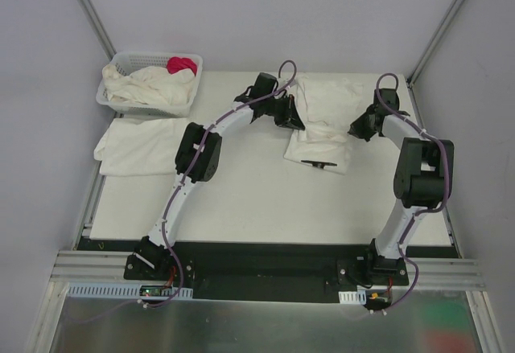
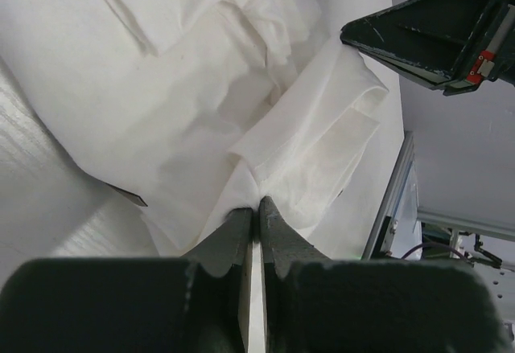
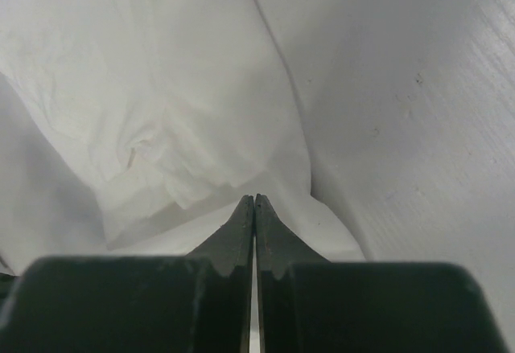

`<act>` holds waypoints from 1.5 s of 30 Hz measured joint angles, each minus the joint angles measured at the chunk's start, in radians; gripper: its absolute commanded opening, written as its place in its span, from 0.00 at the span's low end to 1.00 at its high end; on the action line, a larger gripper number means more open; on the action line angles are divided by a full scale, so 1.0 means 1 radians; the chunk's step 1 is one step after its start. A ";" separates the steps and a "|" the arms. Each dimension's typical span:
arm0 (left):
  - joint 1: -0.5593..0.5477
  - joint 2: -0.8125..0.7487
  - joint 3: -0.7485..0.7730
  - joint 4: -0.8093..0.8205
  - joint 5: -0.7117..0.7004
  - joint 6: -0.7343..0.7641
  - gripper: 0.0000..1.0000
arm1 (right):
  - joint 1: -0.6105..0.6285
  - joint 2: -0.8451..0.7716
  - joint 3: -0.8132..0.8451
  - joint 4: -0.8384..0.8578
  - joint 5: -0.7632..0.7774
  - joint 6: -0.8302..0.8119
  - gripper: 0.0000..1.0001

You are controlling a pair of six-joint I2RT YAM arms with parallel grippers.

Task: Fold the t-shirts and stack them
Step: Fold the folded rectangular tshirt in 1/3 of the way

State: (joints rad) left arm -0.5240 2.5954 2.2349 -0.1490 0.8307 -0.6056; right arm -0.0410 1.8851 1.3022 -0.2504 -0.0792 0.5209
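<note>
A white t-shirt (image 1: 326, 124) lies crumpled and partly doubled over at the back right of the table, between my two grippers. My left gripper (image 1: 291, 117) is at its left edge; in the left wrist view its jaws (image 2: 258, 202) are shut, and the t-shirt (image 2: 306, 152) puckers into the tips. My right gripper (image 1: 360, 128) is at the shirt's right edge. Its jaws (image 3: 255, 199) are shut, with folds of the t-shirt (image 3: 201, 112) drawn in to the tips. A folded t-shirt (image 1: 141, 145) lies flat at the table's left.
A white lattice basket (image 1: 121, 100) at the back left holds more crumpled white shirts (image 1: 157, 86) and a small pink-red cloth (image 1: 182, 65). In the left wrist view the right gripper's black body (image 2: 434, 31) shows at top right. A metal frame rail (image 2: 394, 200) runs along the table's right edge.
</note>
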 measured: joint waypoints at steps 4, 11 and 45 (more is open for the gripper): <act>0.004 0.006 0.000 0.012 0.003 -0.024 0.06 | -0.003 0.013 0.014 0.000 -0.007 0.003 0.01; 0.019 0.006 0.001 0.051 0.013 -0.051 0.26 | -0.025 0.031 0.050 0.000 0.008 0.003 0.18; 0.039 -0.572 -0.643 0.113 -0.085 0.156 0.34 | 0.285 -0.377 -0.295 0.094 0.011 -0.062 0.24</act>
State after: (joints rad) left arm -0.4854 2.0235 1.5917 -0.0360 0.7452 -0.4492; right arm 0.2440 1.5082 1.0073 -0.1566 -0.0681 0.4591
